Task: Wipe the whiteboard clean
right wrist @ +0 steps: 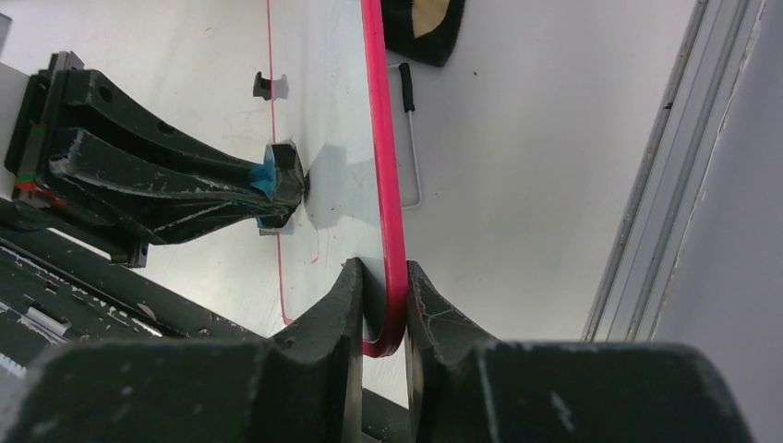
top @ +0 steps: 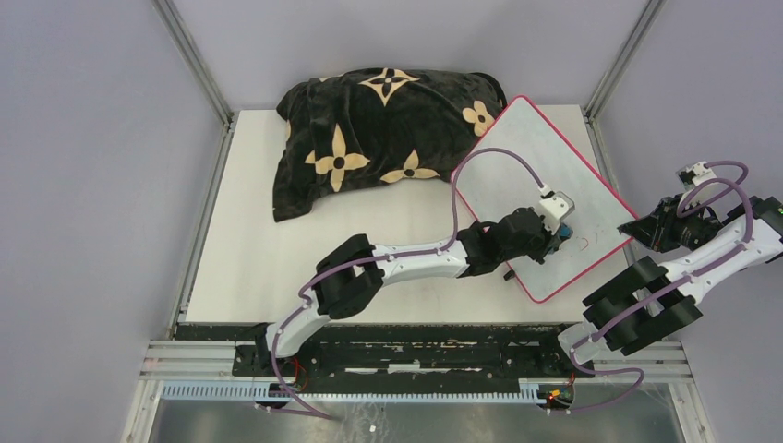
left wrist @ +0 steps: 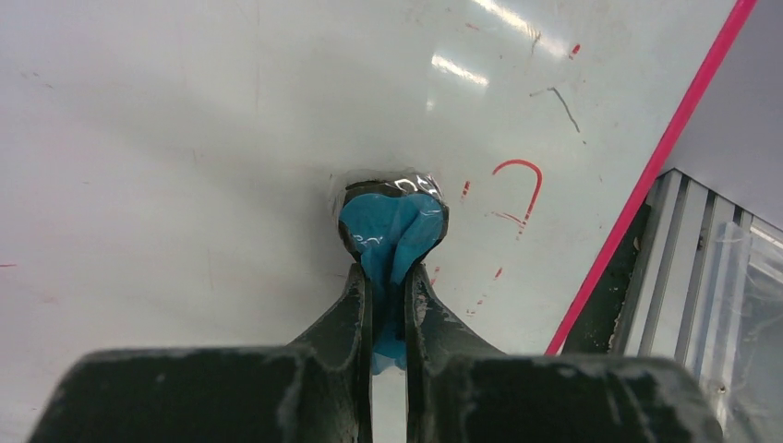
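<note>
Right of our left claw (left wrist: 389, 273), clamping the wiper (left wrist: 388, 221), marks (left wrist: 537, 185) show; we should press there, right claw (right wrist: 383, 281) pinching the board (top: 517, 157).

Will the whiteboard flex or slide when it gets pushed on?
Probably stiff: the whiteboard looks flat, its rim straight in the right wrist view. Its glossy face likely lets the blue wiper glide. Thin, likely light, it might shift if the right gripper let go.

Lab test cell, aluminium rails (top: 194, 60), grey walls (top: 83, 185) (boxed-in table (top: 249, 231))
</note>
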